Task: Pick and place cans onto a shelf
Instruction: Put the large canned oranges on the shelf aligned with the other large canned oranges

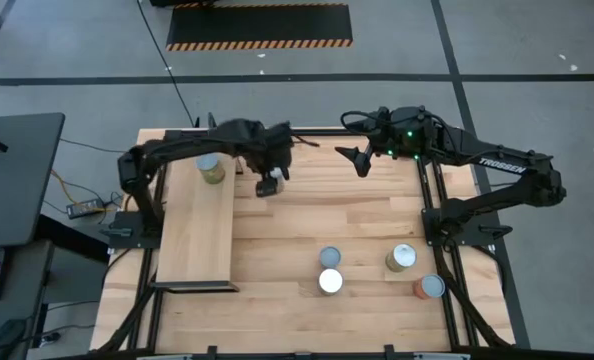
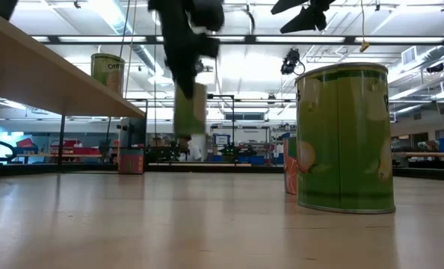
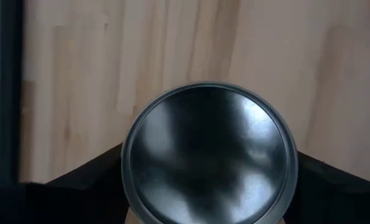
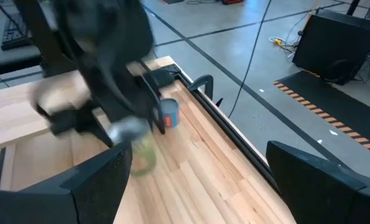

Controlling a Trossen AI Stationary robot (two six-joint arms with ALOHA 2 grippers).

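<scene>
The shelf point(image 1: 197, 235) sat along the left side of the table point(image 1: 307, 215), and everything else but one can is placed off it. One can point(image 1: 210, 168) already stood on the shelf's far end. Just right of that end, the left gripper point(image 1: 268, 184) hung over the bare table with a second can point(image 3: 208, 152) between its fingers point(image 3: 88, 186). The fingers point(image 3: 334, 186) sat at both sides of that can, pretty much against it, though whether they really squeezed it couldn't be told. In the low view that can point(image 2: 190, 108) was clear off the tabletop.

Further right of the shelf's far end, the right gripper point(image 1: 358, 161) hovered up high with its fingers spread wide and nothing in them.

Well to the right of the shelf's near end stood four other cans: a bluish one point(image 1: 329, 258), a white-topped one point(image 1: 330, 281), a green one point(image 1: 400, 258) and an orange one point(image 1: 429, 288).
</scene>
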